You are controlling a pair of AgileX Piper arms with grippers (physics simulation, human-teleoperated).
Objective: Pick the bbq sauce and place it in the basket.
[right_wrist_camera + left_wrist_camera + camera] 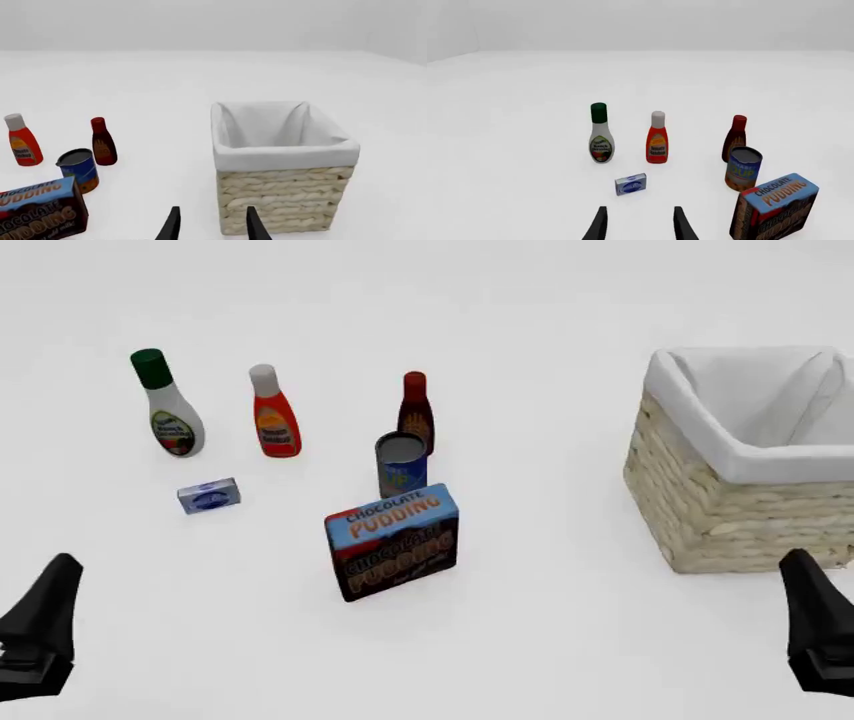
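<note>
1. Both sets of jaws stand apart with nothing between them: the left gripper point(639, 225) shows two dark fingertips spread over bare table, and the right gripper point(212, 225) shows the same in front of the basket point(287, 200).
2. Neither arm is near anything yet, so by my read this is the very opening, with the approach not begun.
3. Using the chocolate pudding box point(391, 540) as the landmark, the soup can point(402, 464) sits just behind it, and the bbq sauce point(415, 410) stands upright just behind that can, red cap up.
4. Further to the left of the box stand the orange-red bottle point(274, 412) and the green-capped white bottle point(167, 405), with a small blue packet point(210, 496) lying in front of them.
5. Well to the right of the box sits the basket, open and white-lined, with nothing showing inside.
6. Next move, as I judge it: an arm reaches past the box and can, and that is the tricky bit, because the can crowds the bottle's front and a low approach could knock it.
7. Surface and room: a plain white table point(534, 300), matte and uncluttered beyond these items, with pale grey walls behind.
</note>
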